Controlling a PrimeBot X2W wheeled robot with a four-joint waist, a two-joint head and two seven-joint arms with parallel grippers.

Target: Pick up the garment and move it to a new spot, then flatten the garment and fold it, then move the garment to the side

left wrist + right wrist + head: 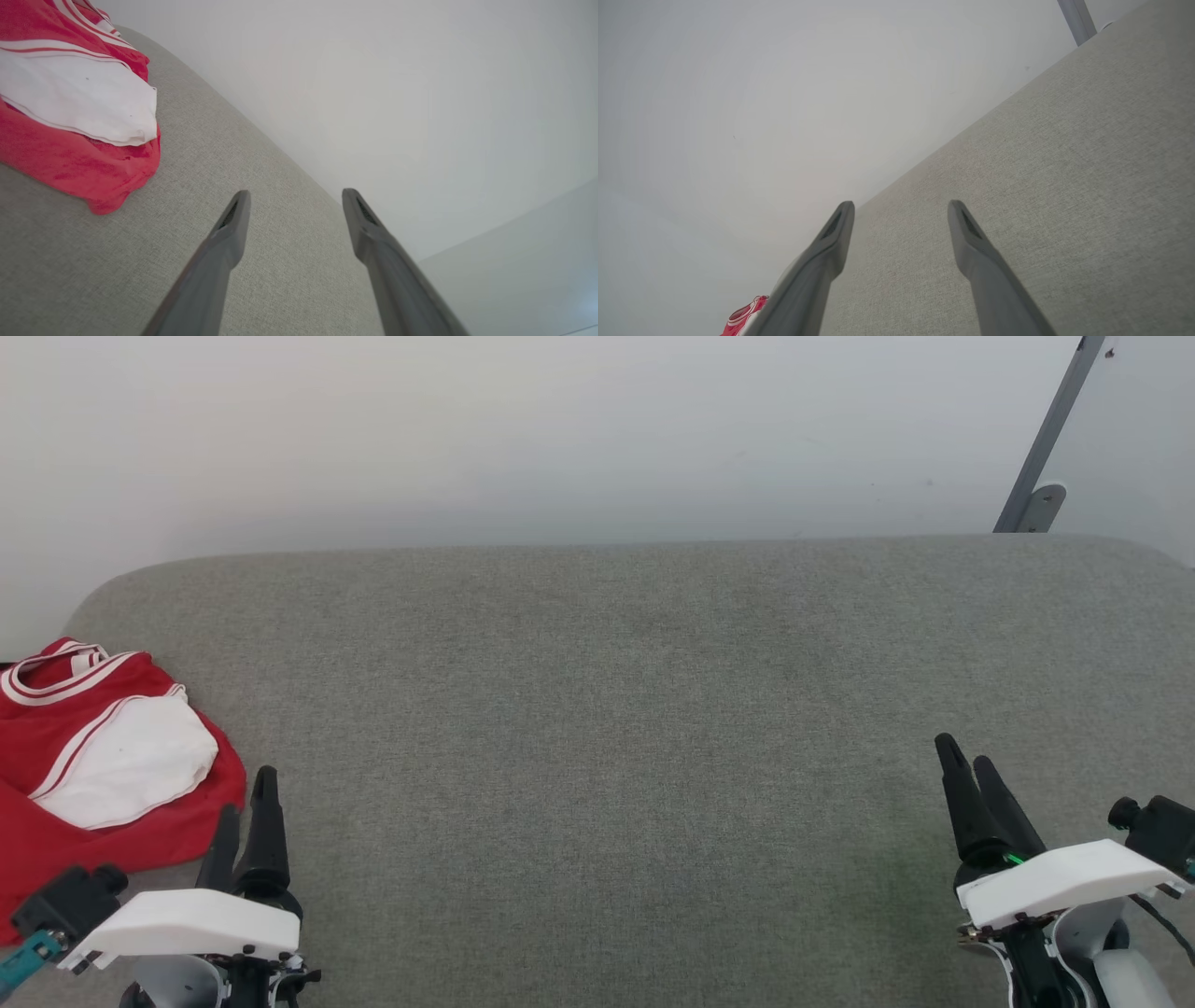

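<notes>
The garment (93, 756), red with a white sleeve and white-striped trim, lies folded in a compact bundle at the far left of the grey fabric surface (607, 709). The left wrist view has the garment (74, 107) at upper left, a short way off my fingers. My left gripper (247, 803) hovers open and empty just right of the bundle's near corner. At the lower right my right gripper (971, 775) is open and empty too, far from the cloth. The right wrist view catches a small bit of the garment (745, 319) at its bottom edge.
A white wall (560, 429) rises behind the surface's rounded far edge. A grey metal post (1046, 448) with a bracket leans at the back right. The broad middle of the grey surface lies between my two grippers.
</notes>
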